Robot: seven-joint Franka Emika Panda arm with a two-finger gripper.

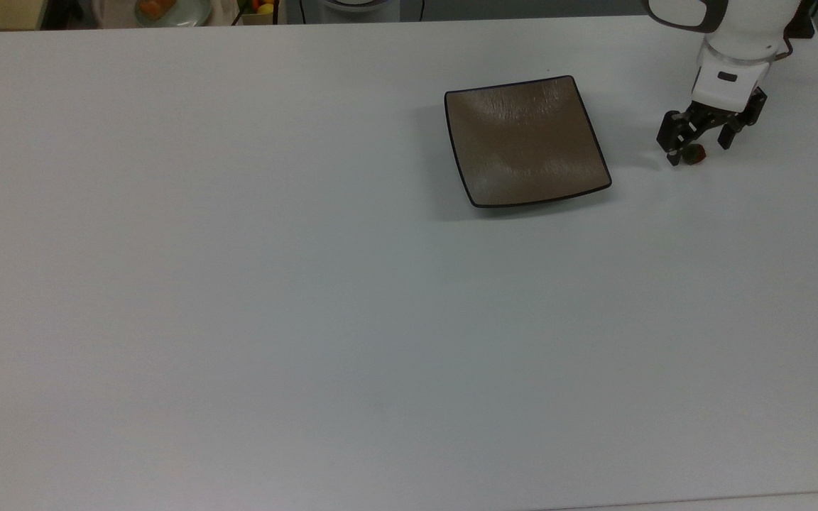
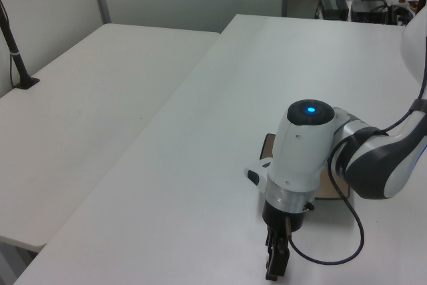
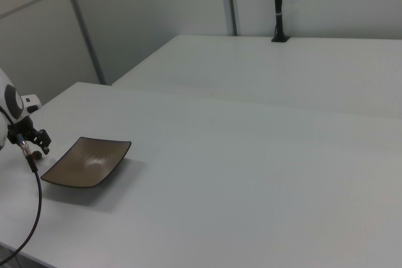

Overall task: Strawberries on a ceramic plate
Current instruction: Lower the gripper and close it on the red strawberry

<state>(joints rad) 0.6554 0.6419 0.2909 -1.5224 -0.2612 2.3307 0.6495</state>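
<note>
On the white surface (image 1: 309, 284), the gripper (image 1: 695, 147) stands spread wide around the strawberry (image 1: 696, 154), not yet clamped on it, near the ceramic plate (image 1: 526, 140) toward the top view's right.

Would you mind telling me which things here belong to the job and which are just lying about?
Part of the job:
strawberry, on the table between the open claw's fingers
ceramic plate, bare

Just lying about:
fruit dish beyond the table's far edge
black post on the neighbouring table
</note>
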